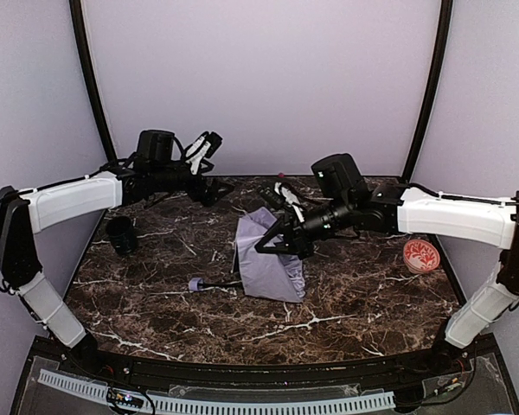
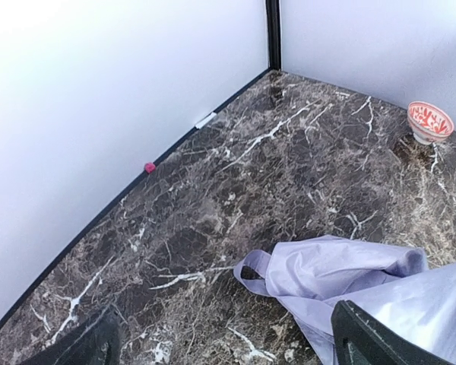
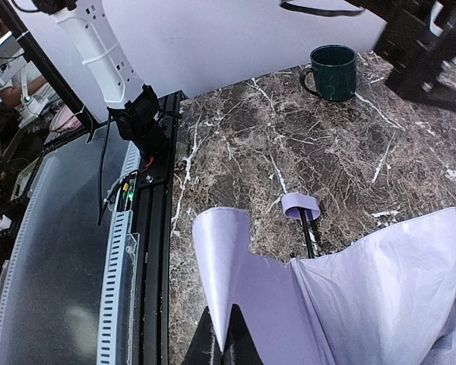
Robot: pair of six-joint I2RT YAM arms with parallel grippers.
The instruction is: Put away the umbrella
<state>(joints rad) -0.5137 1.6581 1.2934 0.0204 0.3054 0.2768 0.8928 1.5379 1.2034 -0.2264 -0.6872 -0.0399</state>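
Note:
The umbrella [image 1: 271, 262] lies half-folded mid-table, a heap of pale lavender fabric with its thin black shaft [image 1: 221, 282] and small lavender handle [image 1: 194, 284] pointing left. My right gripper [image 1: 274, 245] is shut on a fold of the fabric; the right wrist view shows that fold pinched between the black fingertips [image 3: 213, 344], with the handle [image 3: 302, 205] beyond it. My left gripper [image 1: 214, 188] hovers open at the back left, apart from the umbrella. In the left wrist view its fingers [image 2: 368, 338] stand wide, and the fabric [image 2: 342, 270] with its strap loop [image 2: 251, 275] lies just ahead.
A dark green mug [image 1: 121, 235] stands near the left edge, also in the right wrist view as the mug [image 3: 333, 72]. A red-and-white patterned bowl [image 1: 421, 256] sits at the right. The black front rail [image 3: 152, 251] borders the table.

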